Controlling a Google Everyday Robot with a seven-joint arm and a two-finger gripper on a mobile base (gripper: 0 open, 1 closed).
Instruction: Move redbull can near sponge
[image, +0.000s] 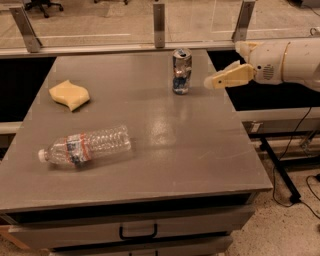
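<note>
The redbull can (182, 71) stands upright at the back of the grey table (180, 145), right of centre, with its pull-tab top showing. The pale yellow sponge (70, 94) lies flat at the table's back left, far from the can. My gripper (212, 81) reaches in from the right on a white arm. It hovers at about the height of the can's top, a short way right of the can, and does not touch it.
A clear plastic water bottle (85, 146) lies on its side at the table's front left. Metal posts (159, 20) with glass panels run along the back edge. A drawer with a handle (137, 232) sits below the tabletop. Cables (285, 175) lie on the floor at right.
</note>
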